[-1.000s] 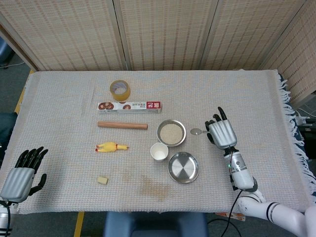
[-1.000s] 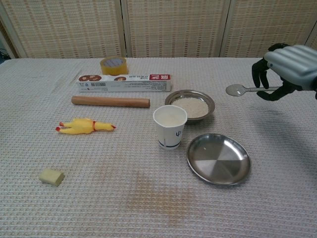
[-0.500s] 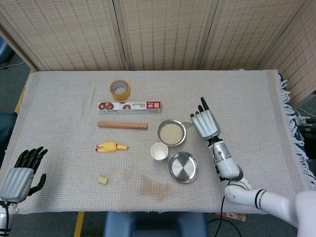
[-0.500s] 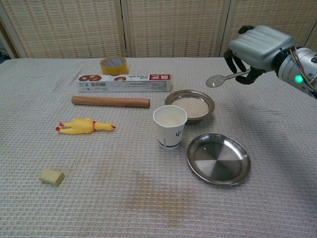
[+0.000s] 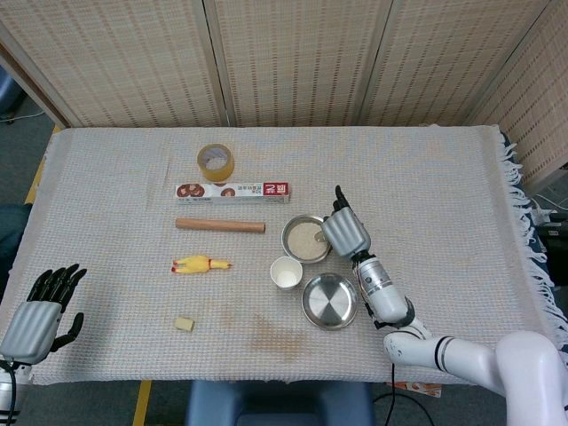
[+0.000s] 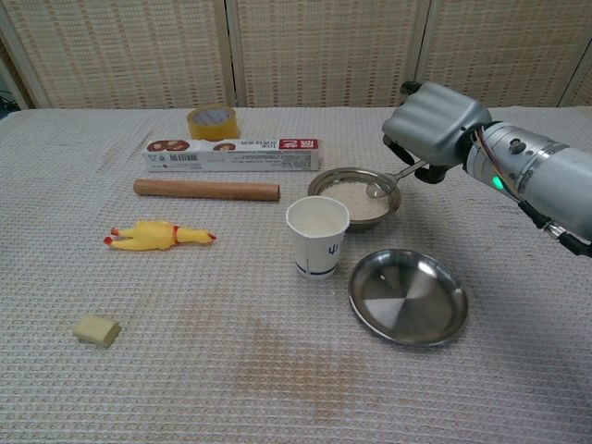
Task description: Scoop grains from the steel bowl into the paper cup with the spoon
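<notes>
Moving in from the table's right side over the last second, the right hand [image 6: 433, 122] now hangs just above the right rim of the steel bowl [image 6: 355, 196], gripping the spoon [image 6: 386, 182] by its handle. Earlier the spoon's scoop was in the air well right of the bowl; now it dips onto the grains [image 6: 353, 198] at the bowl's right edge. The left hand [image 5: 40, 306] has not shifted: it sits at the table's near-left corner, far from the bowl, holding nothing with its fingers apart.

From the head view the right hand covers the bowl's right rim and nearly all of the spoon, so the grip itself is hidden there; the chest view shows the handle running from under the fingers down to the scoop. The left hand is outside the chest view altogether.

The paper cup [image 6: 317, 237] stands upright just in front of the bowl, toward its left, with a small dark mark printed low on its wall that is too small to read. A shallow steel plate [image 6: 408, 296] lies in front of the bowl, to the cup's right. Behind the bowl and to its left lies a long white box [image 6: 232, 154] with a red end panel and a barcode; its lettering cannot be made out. A tape roll [image 6: 213, 120] sits behind that box. A wooden rolling pin [image 6: 206, 190] lies left of the bowl, a yellow rubber chicken [image 6: 157, 235] farther left and nearer, and a small pale block [image 6: 97, 329] nearest the front edge.
</notes>
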You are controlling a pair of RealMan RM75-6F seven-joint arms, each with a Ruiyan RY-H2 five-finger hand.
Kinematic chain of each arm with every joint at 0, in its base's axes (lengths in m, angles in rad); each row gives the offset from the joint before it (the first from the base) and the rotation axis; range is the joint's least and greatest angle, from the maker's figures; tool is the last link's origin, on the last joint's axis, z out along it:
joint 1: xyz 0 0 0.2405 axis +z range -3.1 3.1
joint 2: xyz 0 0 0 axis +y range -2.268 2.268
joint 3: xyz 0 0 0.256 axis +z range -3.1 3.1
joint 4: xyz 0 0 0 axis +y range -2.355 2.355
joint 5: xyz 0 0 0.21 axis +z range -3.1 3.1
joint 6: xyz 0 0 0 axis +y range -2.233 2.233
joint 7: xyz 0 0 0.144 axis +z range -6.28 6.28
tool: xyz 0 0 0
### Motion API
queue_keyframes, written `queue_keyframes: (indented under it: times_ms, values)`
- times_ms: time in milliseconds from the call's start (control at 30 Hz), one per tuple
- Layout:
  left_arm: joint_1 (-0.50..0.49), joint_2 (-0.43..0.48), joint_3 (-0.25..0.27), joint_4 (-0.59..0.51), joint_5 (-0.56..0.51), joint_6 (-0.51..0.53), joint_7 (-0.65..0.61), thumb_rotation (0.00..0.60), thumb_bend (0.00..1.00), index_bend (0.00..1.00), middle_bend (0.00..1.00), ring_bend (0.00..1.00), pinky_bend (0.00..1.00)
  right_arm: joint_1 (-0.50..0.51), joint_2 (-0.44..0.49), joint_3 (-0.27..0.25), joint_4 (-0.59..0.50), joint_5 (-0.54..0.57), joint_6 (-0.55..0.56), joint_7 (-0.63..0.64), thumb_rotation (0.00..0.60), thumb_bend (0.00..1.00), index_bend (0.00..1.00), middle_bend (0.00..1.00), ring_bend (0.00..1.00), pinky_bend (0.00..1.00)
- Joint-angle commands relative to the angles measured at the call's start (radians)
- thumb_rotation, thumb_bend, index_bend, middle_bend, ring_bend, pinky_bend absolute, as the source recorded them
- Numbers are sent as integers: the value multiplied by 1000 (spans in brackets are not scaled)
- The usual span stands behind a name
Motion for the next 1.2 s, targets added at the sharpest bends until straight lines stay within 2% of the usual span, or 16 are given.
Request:
queue_keyframes:
  times_ms: [33, 300, 567, 900, 1200]
  values:
    - [-1, -1, 0, 1, 0, -1, 0, 600, 503, 0, 0, 0, 18, 8, -9, -6, 7, 8, -2, -7, 600, 306, 901, 595, 281, 81]
    - [-4, -1, 0, 1, -5, -9, 2, 600, 503, 0, 0, 0, 18, 25, -38, -15, 24, 29, -3, 1, 600, 305, 899, 595, 288, 81]
    - [-6, -1, 0, 0, -5, -12, 4, 600, 503, 0, 0, 0, 18, 25, -58, 9, -3, 104, -21, 72, 600, 305, 899, 595, 291, 81]
    - [-5, -2, 5, -2, 1, -10, 9, 600, 503, 0, 0, 0, 19, 11, -37, 45, -46, 179, -41, 218, 600, 306, 899, 595, 291, 85]
    - [-2, -1, 6, -6, 6, -1, 15, 600, 504, 0, 0, 0, 19, -19, -55, 68, -4, 219, -89, 434, 600, 305, 896, 595, 291, 90]
